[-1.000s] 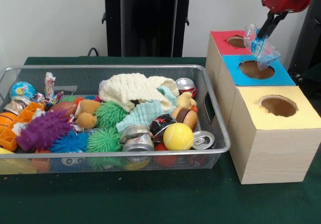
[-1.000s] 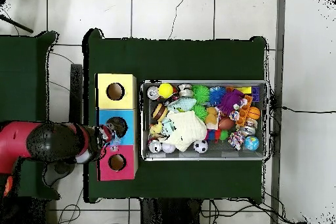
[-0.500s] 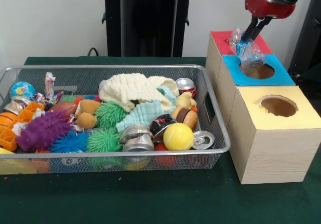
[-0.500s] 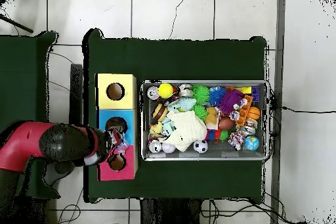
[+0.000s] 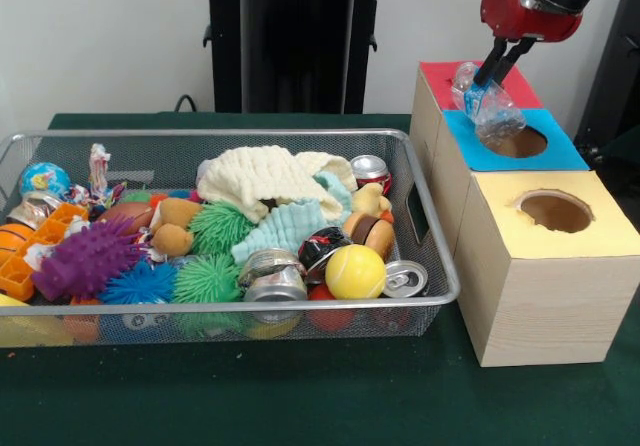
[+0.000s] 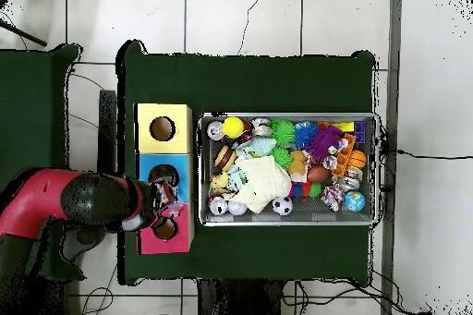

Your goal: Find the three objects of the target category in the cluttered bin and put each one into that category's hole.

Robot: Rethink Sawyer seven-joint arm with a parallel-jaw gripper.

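Note:
My gripper (image 5: 492, 73) is shut on a crumpled clear plastic bottle (image 5: 478, 102) with a blue label. The bottle hangs tilted over the seam between the red box (image 5: 437, 72) and the blue box (image 5: 563, 152), just left of the blue box's hole (image 5: 517, 143). It hides most of the red box's hole. From overhead, the gripper (image 6: 163, 204) and bottle (image 6: 171, 207) sit between the blue box (image 6: 182, 178) and the red box (image 6: 180, 235). The wire bin (image 5: 432, 258) holds drink cans (image 5: 371, 170), a crushed can (image 5: 273, 277), balls and toys.
A yellow box (image 5: 590, 234) with an open hole (image 5: 556, 211) stands nearest the camera in the row. The bin (image 6: 374, 175) lies beside the boxes on the green table. A cream cloth (image 5: 262, 178), spiky balls and a yellow ball (image 5: 354, 271) crowd the bin.
The gripper carried the bottle from over the blue hole toward the red box, to the left in the front view. The bin's contents have not moved.

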